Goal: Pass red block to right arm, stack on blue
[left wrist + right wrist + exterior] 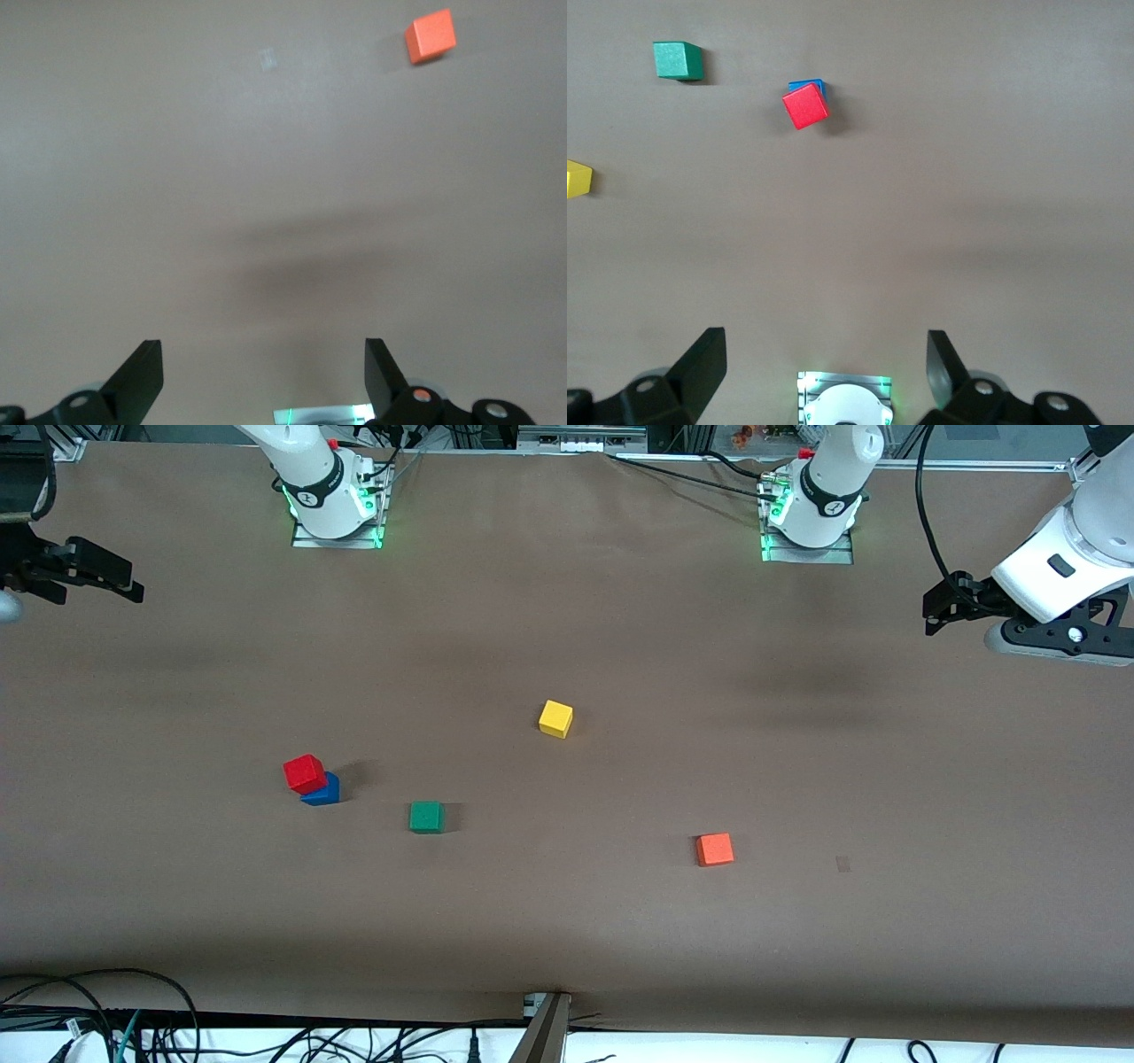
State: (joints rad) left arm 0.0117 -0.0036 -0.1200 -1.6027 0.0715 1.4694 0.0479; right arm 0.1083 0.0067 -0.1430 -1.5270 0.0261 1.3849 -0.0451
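Note:
The red block (pixel 305 772) rests on top of the blue cube (pixel 326 792), turned a little askew, toward the right arm's end of the table. The right wrist view shows the same stack, red block (pixel 805 106) over the blue cube (pixel 808 85). My right gripper (pixel 124 577) hangs open and empty above the table's edge at its own end, well away from the stack; its fingers (pixel 709 354) are spread wide. My left gripper (pixel 930 613) is also open and empty over its end of the table, with both fingers (pixel 146 367) apart.
A green cube (pixel 426 817) lies beside the stack, toward the left arm's end. A yellow cube (pixel 555 718) sits mid-table. An orange-red cube (pixel 714 849) lies nearer the front camera toward the left arm's end. Cables run along the front edge.

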